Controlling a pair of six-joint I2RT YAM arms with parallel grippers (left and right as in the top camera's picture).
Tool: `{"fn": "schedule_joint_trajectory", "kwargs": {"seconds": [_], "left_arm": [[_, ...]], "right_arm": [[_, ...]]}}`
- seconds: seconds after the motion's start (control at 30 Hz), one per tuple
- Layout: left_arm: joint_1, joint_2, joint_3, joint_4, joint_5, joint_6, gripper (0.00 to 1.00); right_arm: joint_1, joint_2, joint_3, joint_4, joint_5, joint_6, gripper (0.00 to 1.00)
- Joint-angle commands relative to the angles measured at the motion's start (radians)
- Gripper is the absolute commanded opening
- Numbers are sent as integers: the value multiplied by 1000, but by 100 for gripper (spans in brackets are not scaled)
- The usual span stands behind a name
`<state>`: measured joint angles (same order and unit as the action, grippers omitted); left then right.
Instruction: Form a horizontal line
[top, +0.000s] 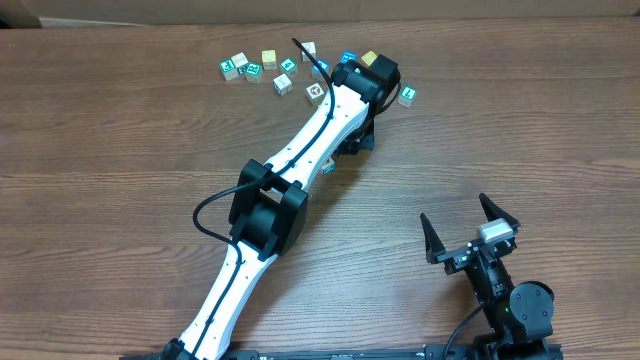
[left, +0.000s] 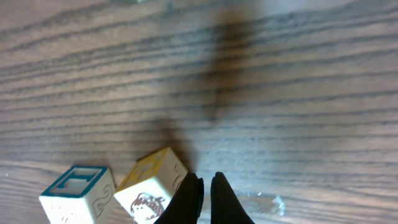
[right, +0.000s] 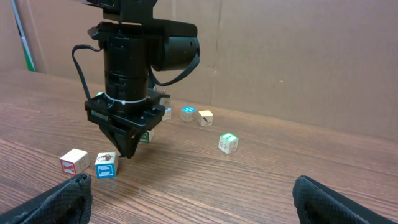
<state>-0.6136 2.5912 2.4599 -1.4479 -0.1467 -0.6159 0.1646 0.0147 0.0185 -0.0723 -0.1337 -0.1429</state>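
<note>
Nearest, at five o'clock on the table (top: 120, 130), the right gripper (top: 455, 212) stands with its jaws wide apart and empty. Farther out, the left gripper (right: 127, 152) (tips pressed together, holding nothing) points down just beside a white-topped cube (left: 152, 180). Farthest, at eleven o'clock, lies a loose scatter of cubes.

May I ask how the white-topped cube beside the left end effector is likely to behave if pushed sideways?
The white-topped cube sits flat on the wooden table, so it would probably slide rather than roll. It looks small and rigid, so likely light. Pushed off-centre by the shut left end effector, it may swivel.
</note>
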Motion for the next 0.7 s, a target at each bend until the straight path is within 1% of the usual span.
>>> {"fn": "schedule_joint_trajectory", "kwargs": {"seconds": [0.0, 0.67], "left_arm": [[-4, 26, -4, -8, 9, 35, 4], [-4, 26, -4, -51, 9, 71, 4]], "right_arm": [[5, -12, -11, 3, -2, 0, 100], [5, -12, -11, 3, -2, 0, 100]]}}
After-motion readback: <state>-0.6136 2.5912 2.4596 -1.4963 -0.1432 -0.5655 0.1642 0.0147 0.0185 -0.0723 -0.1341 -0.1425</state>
